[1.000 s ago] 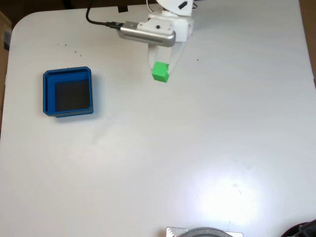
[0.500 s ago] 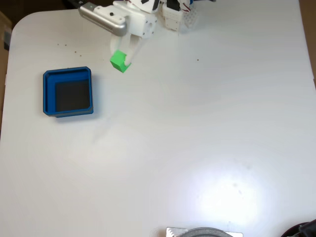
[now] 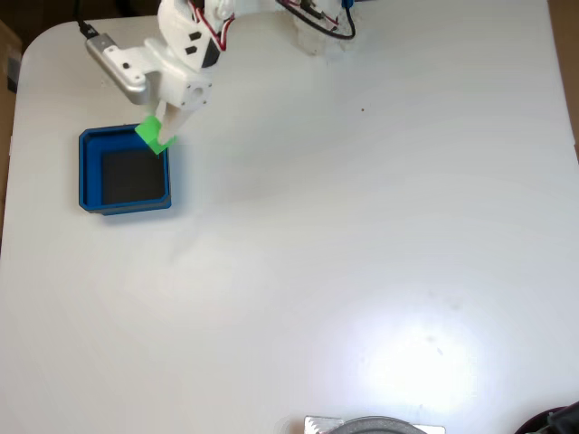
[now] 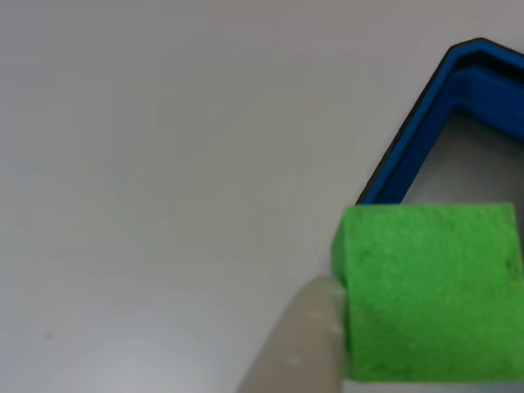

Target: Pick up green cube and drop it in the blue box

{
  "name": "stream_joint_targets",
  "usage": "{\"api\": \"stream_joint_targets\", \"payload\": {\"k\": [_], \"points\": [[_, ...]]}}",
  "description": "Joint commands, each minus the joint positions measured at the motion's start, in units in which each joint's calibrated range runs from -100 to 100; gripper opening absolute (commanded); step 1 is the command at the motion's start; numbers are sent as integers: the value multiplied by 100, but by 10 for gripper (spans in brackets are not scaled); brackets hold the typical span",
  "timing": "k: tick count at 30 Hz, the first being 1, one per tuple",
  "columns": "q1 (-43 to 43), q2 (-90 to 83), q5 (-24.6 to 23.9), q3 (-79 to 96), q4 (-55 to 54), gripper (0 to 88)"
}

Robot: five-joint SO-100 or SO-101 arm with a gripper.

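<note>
Close to the lens in the other view, the green cube (image 4: 430, 291) sits clamped in the robot's hand (image 4: 385, 344), one pale finger (image 4: 307, 344) pressed flat against its left face. The far finger is outside that picture. Just past the cube runs a clipped corner of the blue box (image 4: 409, 155), with its dark floor opening behind.

From the fixed view above, the hand (image 3: 159, 136) holds the green cube (image 3: 152, 136) over the top right corner of the blue box (image 3: 89, 172), where the cube overlaps the box's upper wall. It appears raised off the table (image 3: 362, 253) rather than resting on the rim, though height is hard to judge from above.

The relation that matters is that the centre of the box lies down and to the left of the cube in the fixed view. The cube hangs at the edge and not yet over the floor. A release here could land the cube on the wall and tip it out onto the table; a short carry toward the middle looks the safer course.

Nothing stands between cube and box. Farther off, the white arm (image 3: 190, 45) reaches in from the table's top edge, trailing red and black cables (image 3: 312, 14). A grey round object (image 3: 371, 425) sits at the bottom edge, well clear.
</note>
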Motion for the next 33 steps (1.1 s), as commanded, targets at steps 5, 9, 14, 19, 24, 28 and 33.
{"api": "stream_joint_targets", "payload": {"k": [5,9,14,19,24,28,33], "points": [[464,646,10,-42,-795,27],[579,1047,10,-42,-1137,27],[663,1465,10,-42,-1520,27],[754,1641,10,-42,-1586,27],[823,1699,10,-51,-1586,27],[854,1850,10,-60,-1594,27],[838,1925,10,-78,-1594,27]]}}
